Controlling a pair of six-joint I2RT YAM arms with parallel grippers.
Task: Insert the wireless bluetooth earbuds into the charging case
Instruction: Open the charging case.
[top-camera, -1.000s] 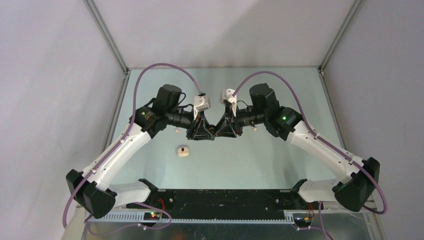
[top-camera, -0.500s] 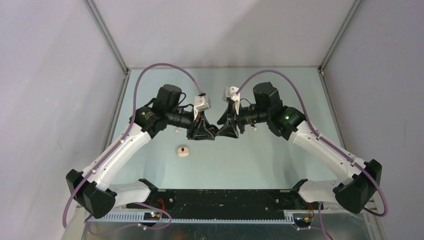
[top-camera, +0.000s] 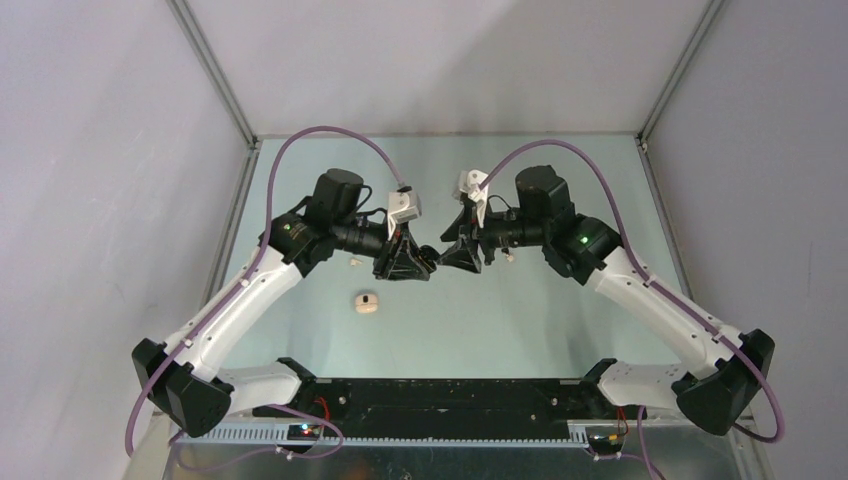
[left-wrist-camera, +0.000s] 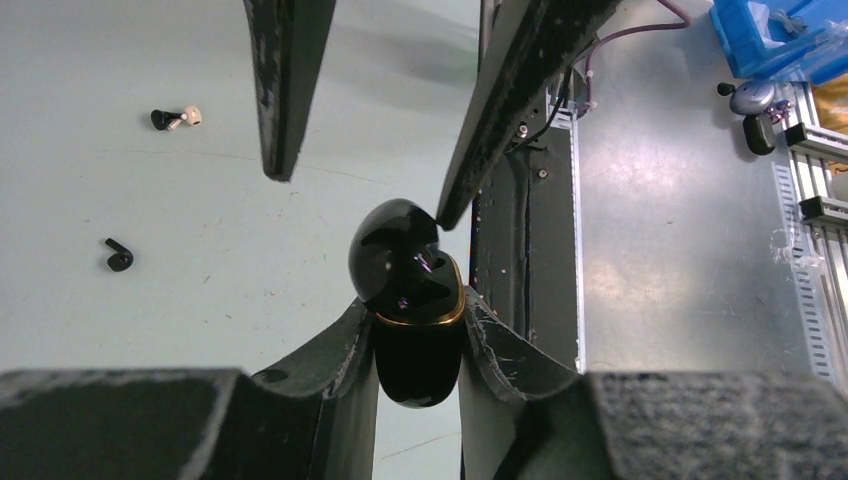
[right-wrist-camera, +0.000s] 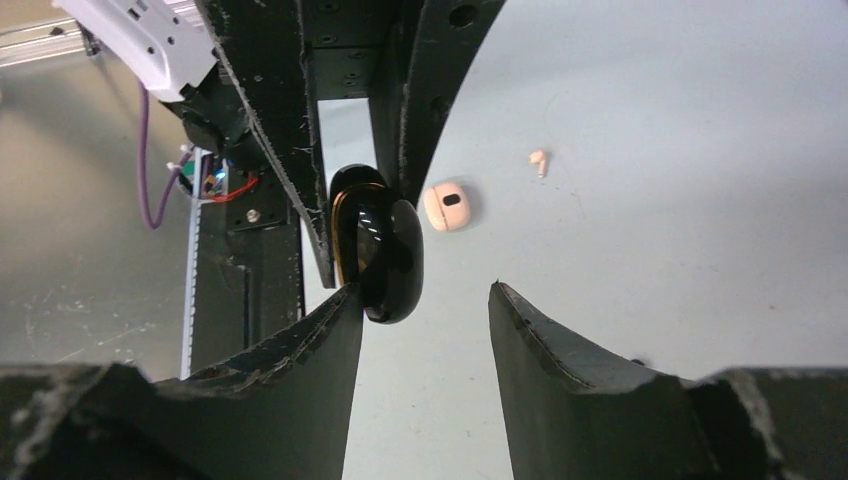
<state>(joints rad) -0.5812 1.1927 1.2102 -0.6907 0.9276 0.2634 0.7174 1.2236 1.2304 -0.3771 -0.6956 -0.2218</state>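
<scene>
Two grippers meet at one black case (left-wrist-camera: 405, 262); the beige charging case (top-camera: 367, 303) lies loose on the table (top-camera: 480, 320).

Fingers of the left gripper (left-wrist-camera: 418, 318) pinch the lower half of the glossy black case, which has a gold rim and a lid tipped up above it. The right gripper (right-wrist-camera: 425, 292) faces it with its fingers spread: one fingertip (left-wrist-camera: 447, 205) touches the lid, while the other stands clear to the side. Both grippers hang over mid-table. The beige charging case rests flat with its dark spot upward, nearer the arm bases on the left arm's side and well apart from the grippers. A cream-white earbud (right-wrist-camera: 539, 160) lies near it on the far side. A black earbud (left-wrist-camera: 118, 256) and a close pair of earbuds, one black and one cream, lie apart from each other on the table.
</scene>
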